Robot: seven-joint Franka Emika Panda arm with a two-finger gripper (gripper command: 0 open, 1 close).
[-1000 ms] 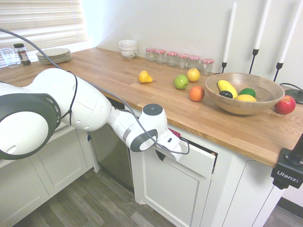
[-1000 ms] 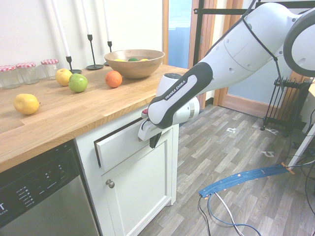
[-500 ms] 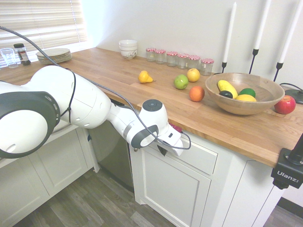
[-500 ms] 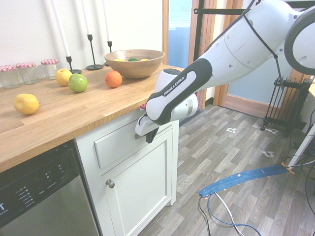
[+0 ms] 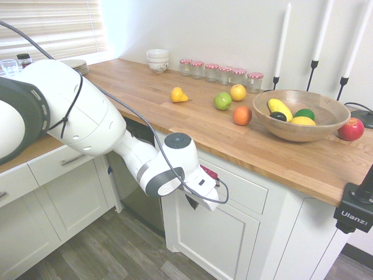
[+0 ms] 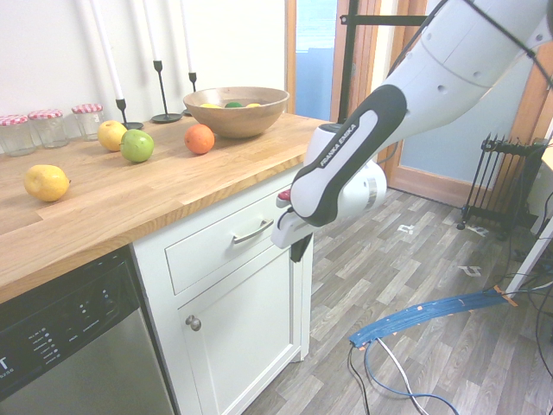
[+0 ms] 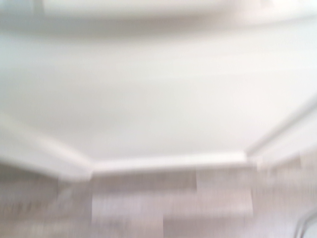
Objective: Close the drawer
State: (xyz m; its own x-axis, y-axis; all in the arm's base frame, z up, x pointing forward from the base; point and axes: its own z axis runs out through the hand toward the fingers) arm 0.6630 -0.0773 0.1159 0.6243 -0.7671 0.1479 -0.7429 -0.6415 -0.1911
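Apparently the drawer [image 6: 194,259] is flush, so prob. last step: gripper [image 6: 299,252], closed w/ nothing held, 4 o'clock of handle [image 6: 253,231] in 2nd ext. view, need only back clear.

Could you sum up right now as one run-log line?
drawer: closed | handle: free | pincer: shut, empty, off the handle | task: looks done

White cabinet front [image 7: 158,104] shown blurred, greyish wood-look floor [image 7: 173,203] seen beyond its pale straight edge
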